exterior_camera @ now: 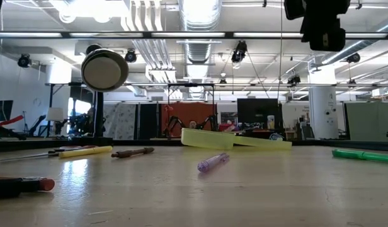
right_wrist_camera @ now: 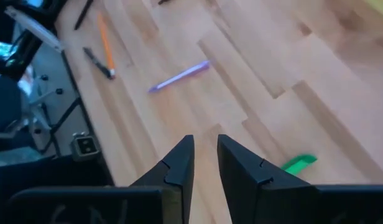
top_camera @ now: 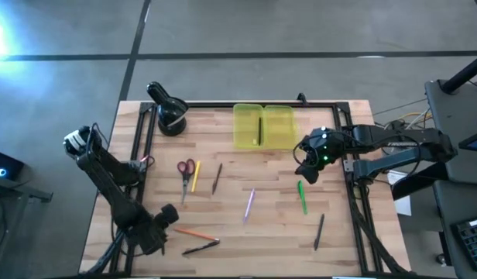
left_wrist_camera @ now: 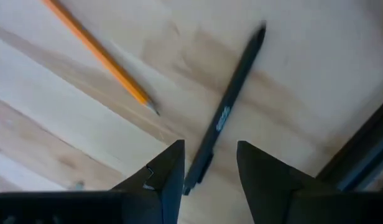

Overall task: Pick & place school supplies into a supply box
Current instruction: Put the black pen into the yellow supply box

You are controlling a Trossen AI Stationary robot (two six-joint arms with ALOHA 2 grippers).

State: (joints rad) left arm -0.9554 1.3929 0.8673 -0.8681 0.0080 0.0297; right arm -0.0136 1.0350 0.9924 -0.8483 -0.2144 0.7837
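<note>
The supply box, a translucent yellow case, lies open at the table's far middle with a dark pen inside. School supplies lie loose on the wood: red-handled scissors, a yellow pencil, a brown pencil, a purple pen, a green pen and three black pens. My left gripper points down, open, over the near-left black pen, its fingers on either side of one end. An orange pencil lies beside it. My right gripper hangs above the table near the green pen, open by a narrow gap.
A black desk lamp stands at the far left corner. Black rails run along the table's edges. Bare wood lies between the purple pen and the near edge. The room beyond shows in the low view.
</note>
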